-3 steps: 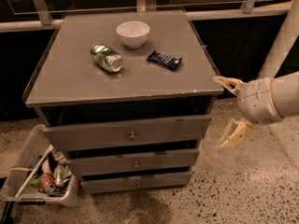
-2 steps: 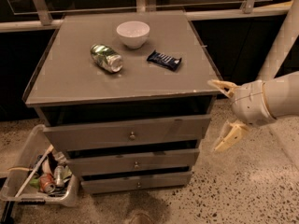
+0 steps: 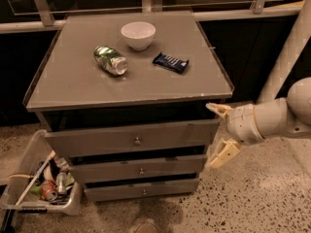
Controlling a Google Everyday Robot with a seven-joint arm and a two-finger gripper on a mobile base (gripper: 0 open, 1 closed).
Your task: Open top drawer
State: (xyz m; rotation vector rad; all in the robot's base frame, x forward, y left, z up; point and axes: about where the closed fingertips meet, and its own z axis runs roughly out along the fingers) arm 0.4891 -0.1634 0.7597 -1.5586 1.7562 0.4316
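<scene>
Top drawer, uppermost in the cabinet, not pulled out. Gripper, jaws spread wide, has edged closer to the cabinet's right front corner, level with that drawer. Knob untouched: approach phase, pull not begun.

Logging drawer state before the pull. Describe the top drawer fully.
The top drawer has a grey, wood-like front, the tallest of three, with one small round metal knob at centre. A dark gap shows above it, under the tabletop; its inside is hidden. The open tool sits at its right end, off the knob; contact there cannot be told.
</scene>
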